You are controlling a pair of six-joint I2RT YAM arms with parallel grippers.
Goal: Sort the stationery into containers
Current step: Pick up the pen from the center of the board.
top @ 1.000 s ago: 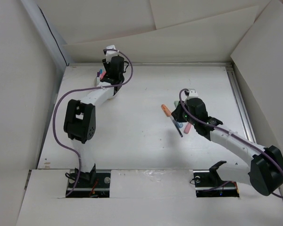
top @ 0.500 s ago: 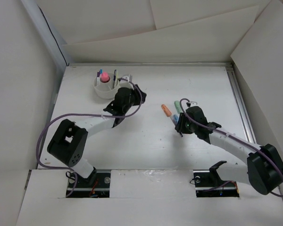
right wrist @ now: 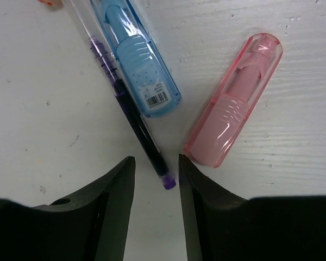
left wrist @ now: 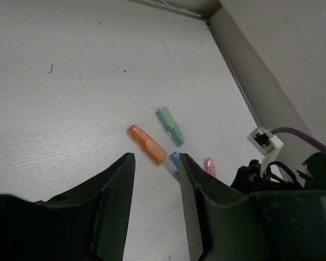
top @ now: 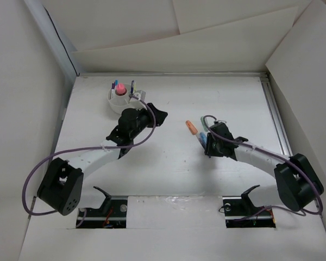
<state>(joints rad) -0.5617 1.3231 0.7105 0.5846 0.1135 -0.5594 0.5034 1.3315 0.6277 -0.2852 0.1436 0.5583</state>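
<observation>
Several pieces of stationery lie loose mid-table: an orange stick (left wrist: 146,143) (top: 191,128), a green stick (left wrist: 170,125), a blue stick (right wrist: 136,54) and a pink stick (right wrist: 236,119). A thin purple pen (right wrist: 127,109) lies beside the blue stick. My right gripper (right wrist: 156,159) (top: 207,144) is open just above the table, its jaws either side of the pen's purple end without touching it. My left gripper (left wrist: 156,157) (top: 157,116) is open and empty, left of the sticks. The white container (top: 113,103) at the back left holds a pink-capped glue stick (top: 120,87) and pens (top: 133,86).
White walls close the table in on the left, back and right. A metal rail (top: 277,122) runs along the right edge. Purple cables (top: 146,133) loop off both arms.
My left arm has drawn back from the container toward the table's middle. My right gripper has opened and dropped low over the pen and sticks.
</observation>
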